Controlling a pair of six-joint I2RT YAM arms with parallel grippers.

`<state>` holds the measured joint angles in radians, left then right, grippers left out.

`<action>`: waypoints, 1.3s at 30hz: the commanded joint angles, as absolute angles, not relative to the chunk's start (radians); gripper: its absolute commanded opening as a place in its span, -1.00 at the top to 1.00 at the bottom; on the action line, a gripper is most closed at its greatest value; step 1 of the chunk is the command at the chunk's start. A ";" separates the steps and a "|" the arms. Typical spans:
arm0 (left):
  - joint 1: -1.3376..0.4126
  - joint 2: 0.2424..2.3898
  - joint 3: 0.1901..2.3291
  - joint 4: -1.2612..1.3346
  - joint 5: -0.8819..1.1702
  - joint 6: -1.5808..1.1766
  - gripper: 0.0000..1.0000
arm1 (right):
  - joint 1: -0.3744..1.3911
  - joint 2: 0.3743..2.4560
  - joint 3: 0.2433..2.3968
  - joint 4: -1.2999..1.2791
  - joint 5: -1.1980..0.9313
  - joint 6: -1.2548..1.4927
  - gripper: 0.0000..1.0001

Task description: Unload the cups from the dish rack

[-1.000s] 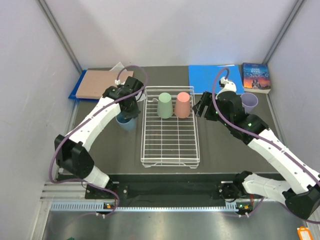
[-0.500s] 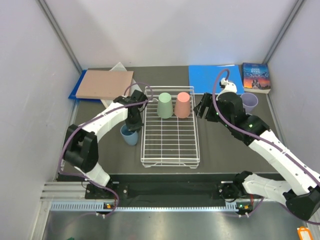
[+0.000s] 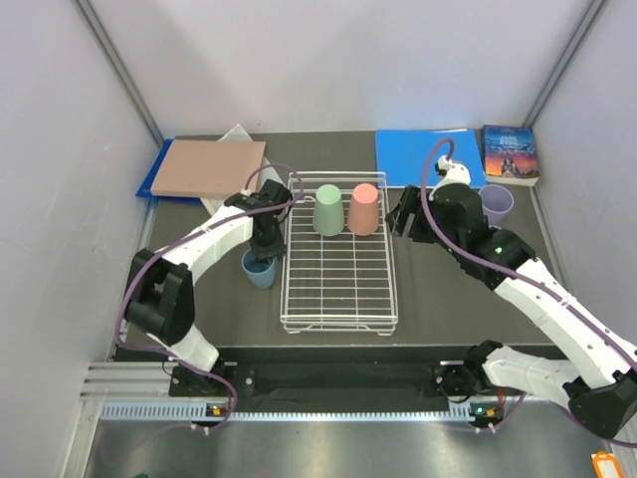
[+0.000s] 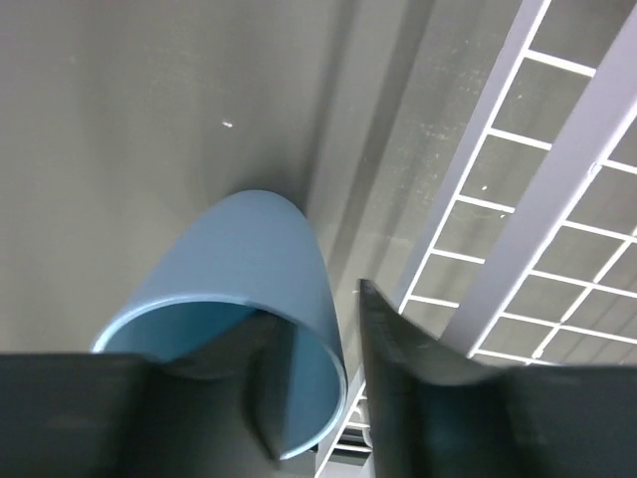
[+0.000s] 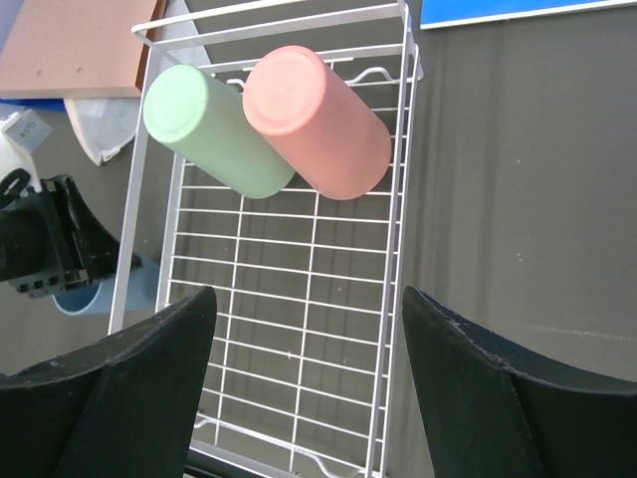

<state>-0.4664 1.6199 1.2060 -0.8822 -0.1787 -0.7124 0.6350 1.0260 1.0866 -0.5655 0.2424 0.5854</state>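
The white wire dish rack lies mid-table. A pale green cup and a salmon pink cup stand upside down at its far end; both show in the right wrist view. The light blue cup stands upright on the table just left of the rack. My left gripper straddles its rim, one finger inside, one outside, with a small gap to the wall. The lilac cup stands on the table at the right. My right gripper is open wide and empty beside the pink cup.
A brown board lies on a blue sheet at the back left. A blue folder and a book lie at the back right. Grey walls close in on both sides. The rack's thick side wire runs right beside the left fingers.
My left gripper came down with the blue cup, which now rests on the table beside the rack. The right arm has hardly moved.
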 commanded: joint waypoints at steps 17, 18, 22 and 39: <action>-0.466 1.388 1.617 -1.132 -0.409 -0.683 -0.91 | 0.643 1.241 1.268 -0.511 0.348 0.496 -0.54; -0.465 1.373 1.617 -1.108 -0.414 -0.686 -0.92 | 0.643 1.267 1.287 -0.514 0.345 0.465 -0.56; -0.465 1.276 1.514 -1.004 -0.403 -0.699 -0.93 | 0.643 1.443 1.429 -0.552 0.307 0.420 -0.66; -0.466 1.127 1.335 -0.951 -0.396 -0.736 -0.93 | 0.635 1.739 1.618 -0.555 0.316 0.403 -0.72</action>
